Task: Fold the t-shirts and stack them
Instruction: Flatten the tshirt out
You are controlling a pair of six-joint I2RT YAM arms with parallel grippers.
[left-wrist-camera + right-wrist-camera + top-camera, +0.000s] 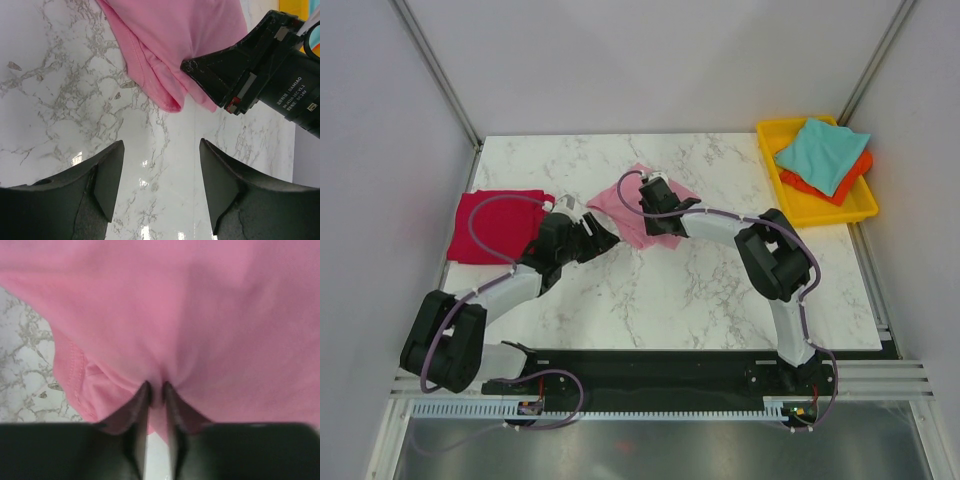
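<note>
Over mid-table in the top view, my right gripper [655, 195] is pressing onto the pink shirt [638, 215] while my left gripper [592, 232] is hovering just beside its edge. The red shirt [492, 227] is lying flat at left, and the teal shirt [825, 150] is lying over the orange shirt [858, 168] in the tray [840, 214].

At the left wrist, my fingers [112, 165] are standing wide apart over bare marble, holding nothing.

At the right wrist, my fingers [137, 405] are nearly closed, pinching a pink fold.

I am judging that the pink fold is starting. Next, my left needs to grip the hem.

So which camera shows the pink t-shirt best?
The top external view: it shows nearly all of the pink t-shirt. Left wrist catches only a hemmed edge; right wrist, just blurred cloth pinched in the right gripper.
</note>
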